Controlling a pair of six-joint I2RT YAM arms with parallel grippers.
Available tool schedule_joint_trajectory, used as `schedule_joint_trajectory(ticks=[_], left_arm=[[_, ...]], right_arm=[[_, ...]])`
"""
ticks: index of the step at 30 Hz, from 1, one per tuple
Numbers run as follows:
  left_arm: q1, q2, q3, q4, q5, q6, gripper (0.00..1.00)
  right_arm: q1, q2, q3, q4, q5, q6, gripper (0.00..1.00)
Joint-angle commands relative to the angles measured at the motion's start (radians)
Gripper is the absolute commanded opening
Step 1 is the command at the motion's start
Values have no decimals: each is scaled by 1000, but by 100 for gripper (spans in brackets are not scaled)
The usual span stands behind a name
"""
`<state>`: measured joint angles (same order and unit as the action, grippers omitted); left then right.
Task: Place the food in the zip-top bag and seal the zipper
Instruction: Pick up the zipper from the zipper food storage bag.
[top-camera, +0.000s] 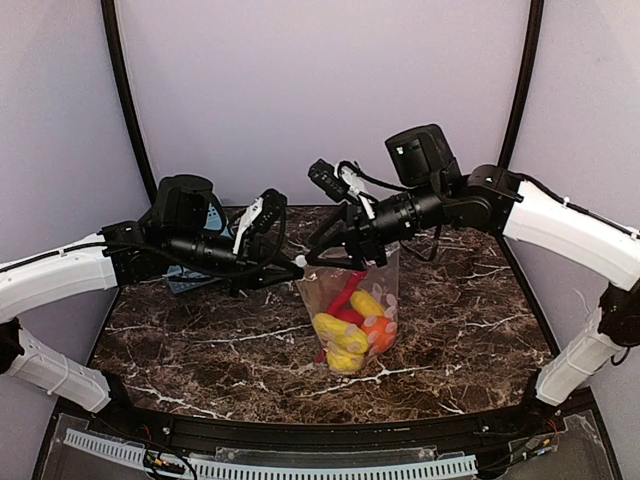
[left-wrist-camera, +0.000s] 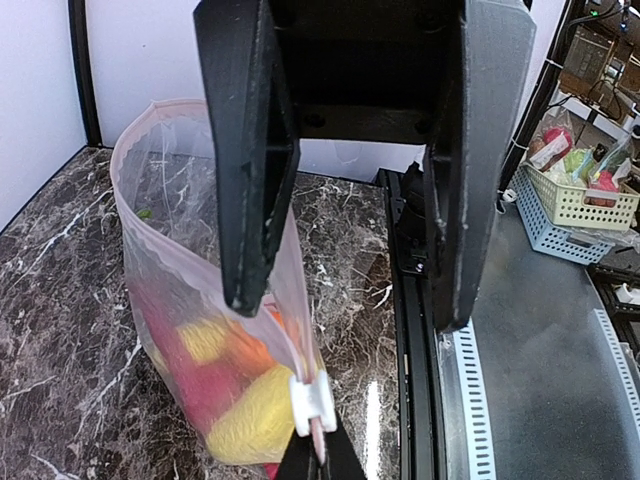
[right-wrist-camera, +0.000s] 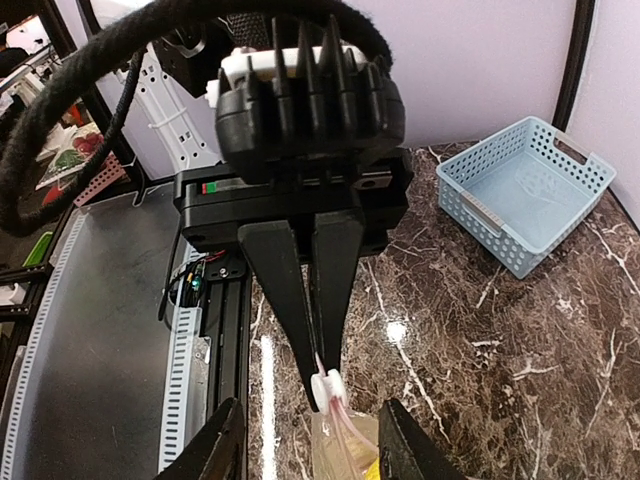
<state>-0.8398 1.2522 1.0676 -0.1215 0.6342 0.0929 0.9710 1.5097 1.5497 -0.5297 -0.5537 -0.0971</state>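
Blue-grey basket (right-wrist-camera: 520, 190) sat at the back left of the bench (top-camera: 200, 350), mostly hidden behind the left arm (top-camera: 60, 275) in the top view, well apart from the bag.

Left fingers (right-wrist-camera: 330, 320) were fully closed. Their tips pinched the pink zipper (left-wrist-camera: 318, 440) right beside its white slider (left-wrist-camera: 312, 400). The slider was at the left end of the bag top.

Zip-top bag (top-camera: 352, 300) stood upright mid-bench, top edge held up by that pinch, base on the marble.

Food (top-camera: 355, 325) was all inside, in the lower half: yellow pieces (top-camera: 340, 335) in front, orange ball (top-camera: 378, 335) to the right, red pieces (top-camera: 345, 297) behind.

Bag wasn't sealed. In the left wrist view the mouth (left-wrist-camera: 125, 190) gaped in a wide loop beyond the slider.

Right fingers (left-wrist-camera: 250, 200) were clearly apart at the bag top, just right of the slider. One finger was against the pink rim; the other stood clear of the plastic. No clamp on the bag was visible from them. I couldn't tell whether the near finger was inside the mouth or just in front of it.
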Motion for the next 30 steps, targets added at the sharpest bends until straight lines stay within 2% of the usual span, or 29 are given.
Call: schedule_joint_trajectory(ticks=[1,14,18,24,30], left_arm=[[4,-31,25,-4,53,15,1],[4,-25,28,-2,74,14,1],[4,-23,28,0,72,14,1],[4,-23,28,2,56,13,1],[4,-38,20,12,-20,1,1]], right_arm=[[-19,36,54,-15,-90,-24,43],[-33,130,124,-90,-180,-51,37],[-32,145,135,-102,-187,-53,30],[-33,147,132,-102,-183,-52,15],[-32,142,122,-106,-181,-51,7]])
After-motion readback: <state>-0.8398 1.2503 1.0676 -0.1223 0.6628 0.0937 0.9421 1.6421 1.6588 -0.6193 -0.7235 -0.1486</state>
